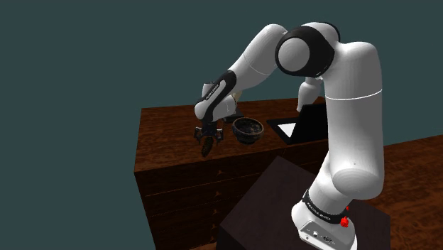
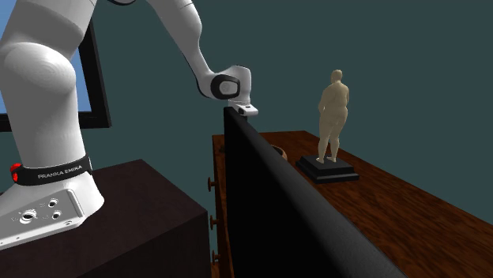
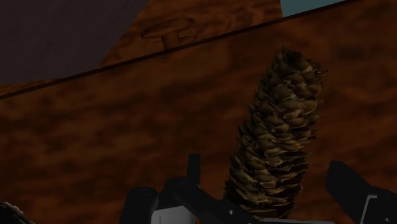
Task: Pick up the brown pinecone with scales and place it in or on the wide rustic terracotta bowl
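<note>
The brown scaly pinecone (image 3: 277, 140) sticks out lengthwise from my gripper (image 3: 254, 203), whose black fingers (image 3: 347, 184) are open on either side of its base. In the shoulder view the gripper (image 1: 206, 140) hangs just above the wooden dresser top (image 1: 170, 135) near its front edge, with the pinecone (image 1: 206, 148) pointing down from it. The wide dark bowl (image 1: 248, 129) stands on the dresser a short way toward the shoulder view's right of the gripper. In the second exterior view only a sliver of the bowl's rim (image 2: 278, 150) peeks out behind a black panel.
A black panel (image 2: 292, 213) with a white face (image 1: 287, 128) stands on the dresser beyond the bowl. A tan figure statue (image 2: 333, 118) on a black base stands further along. Drawer knobs (image 3: 168, 32) line the dresser front. My dark stand (image 1: 270, 206) sits beside it.
</note>
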You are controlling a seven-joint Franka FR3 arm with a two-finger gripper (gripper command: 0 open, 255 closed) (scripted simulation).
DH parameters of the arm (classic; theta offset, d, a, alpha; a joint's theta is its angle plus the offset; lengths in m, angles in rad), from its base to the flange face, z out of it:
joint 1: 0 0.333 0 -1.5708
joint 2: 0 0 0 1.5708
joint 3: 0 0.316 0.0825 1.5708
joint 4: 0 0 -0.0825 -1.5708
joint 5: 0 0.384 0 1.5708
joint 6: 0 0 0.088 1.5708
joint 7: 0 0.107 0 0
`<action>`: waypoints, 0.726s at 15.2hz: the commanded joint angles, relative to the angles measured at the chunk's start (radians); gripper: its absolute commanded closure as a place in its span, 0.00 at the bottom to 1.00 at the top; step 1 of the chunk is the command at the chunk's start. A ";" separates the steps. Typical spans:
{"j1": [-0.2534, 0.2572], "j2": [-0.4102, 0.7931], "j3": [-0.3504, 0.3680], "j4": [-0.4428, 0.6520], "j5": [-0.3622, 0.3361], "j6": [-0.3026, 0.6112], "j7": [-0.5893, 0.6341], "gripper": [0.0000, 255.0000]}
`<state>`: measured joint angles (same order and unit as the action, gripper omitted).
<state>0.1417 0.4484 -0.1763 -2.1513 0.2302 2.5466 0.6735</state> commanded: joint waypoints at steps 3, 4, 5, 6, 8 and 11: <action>0.000 0.003 0.001 0.001 0.001 0.002 0.000 0.00; 0.000 0.003 0.001 0.001 0.001 0.002 0.000 0.00; 0.000 0.003 0.001 0.001 0.001 0.002 0.000 0.00; 0.000 0.002 0.001 0.001 0.001 0.002 0.000 0.00; 0.000 0.002 0.001 0.001 0.001 0.002 0.000 1.00; 0.000 0.003 0.001 0.001 0.001 0.002 0.000 1.00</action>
<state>0.1415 0.4510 -0.1756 -2.1502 0.2310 2.5483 0.6734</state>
